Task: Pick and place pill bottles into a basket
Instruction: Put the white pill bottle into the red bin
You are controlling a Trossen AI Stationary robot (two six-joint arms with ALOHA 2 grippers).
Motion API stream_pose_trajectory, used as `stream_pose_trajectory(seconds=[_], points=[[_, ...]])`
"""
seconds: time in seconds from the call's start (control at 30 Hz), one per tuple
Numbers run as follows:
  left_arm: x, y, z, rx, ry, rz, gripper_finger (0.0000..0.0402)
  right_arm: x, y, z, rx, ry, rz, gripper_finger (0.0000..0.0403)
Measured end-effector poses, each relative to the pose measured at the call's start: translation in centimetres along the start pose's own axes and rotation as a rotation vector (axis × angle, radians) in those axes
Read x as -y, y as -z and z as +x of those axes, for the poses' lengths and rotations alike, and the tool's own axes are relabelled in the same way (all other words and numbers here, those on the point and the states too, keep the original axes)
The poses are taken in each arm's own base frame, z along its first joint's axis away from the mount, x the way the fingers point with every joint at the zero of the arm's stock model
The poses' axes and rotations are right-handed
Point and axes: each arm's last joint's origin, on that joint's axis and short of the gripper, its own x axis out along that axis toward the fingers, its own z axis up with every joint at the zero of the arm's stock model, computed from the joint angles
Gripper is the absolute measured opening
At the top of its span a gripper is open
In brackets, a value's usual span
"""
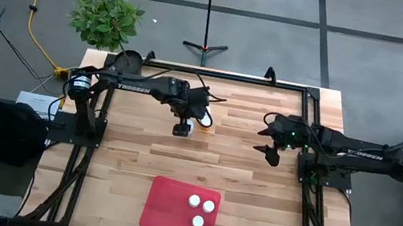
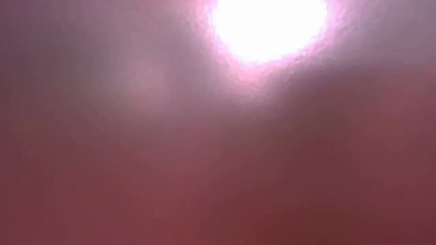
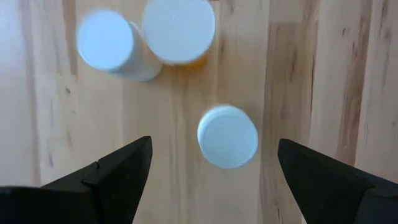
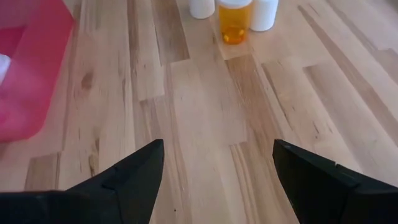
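Three pill bottles stand upright on the wooden table under my left gripper; the left wrist view looks down on their white caps, one (image 3: 227, 137) between my open fingers and two (image 3: 104, 40) (image 3: 178, 28) beyond it. My left gripper (image 3: 214, 142) (image 1: 182, 130) is open above them, pointing down, and touches nothing. Three more bottles (image 1: 200, 210) stand in the red basket (image 1: 165, 213) at the table's near edge. My right gripper (image 1: 271, 144) (image 4: 217, 144) is open and empty at the table's right. Its wrist view shows the three standing bottles (image 4: 234, 22) and the basket (image 4: 25, 68).
A small dark round pot (image 1: 129, 59) and a green plant (image 1: 106, 15) stand at the table's far left corner. The low view is filled by a red blur with a bright glare (image 2: 269, 27). Bare wood (image 1: 241, 168) lies between the arms and the basket.
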Motion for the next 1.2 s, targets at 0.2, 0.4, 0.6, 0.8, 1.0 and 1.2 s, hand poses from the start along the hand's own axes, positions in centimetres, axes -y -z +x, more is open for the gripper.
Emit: stream_pose_trajectory(seconds=[0.2,0.4,0.6,0.8,1.0,1.2], points=[[0.2,1.1,1.3,-0.040,0.006,-0.011,0.0380,-0.7,0.0,0.1,-0.002,-0.035,-0.036,0.0291],[0.1,0.5,1.5,0.029,-0.015,-0.005,0.0380,-1.2,0.1,0.1,-0.007,-0.050,-0.058,0.0291],[0.1,0.4,1.7,0.037,-0.017,-0.004,0.0380,-1.6,0.2,0.1,-0.011,-0.067,-0.070,0.0291],[0.1,0.4,1.8,0.033,-0.003,-0.012,0.0380,-1.7,0.2,0.1,-0.012,-0.074,-0.076,0.0291],[0.1,0.3,1.8,0.045,0.011,-0.028,0.0380,-1.7,0.2,0.1,-0.012,-0.073,-0.076,0.0291],[0.2,0.3,1.8,0.046,0.022,-0.052,0.0380,-1.7,0.2,0.1,-0.012,-0.075,-0.078,0.0291]])
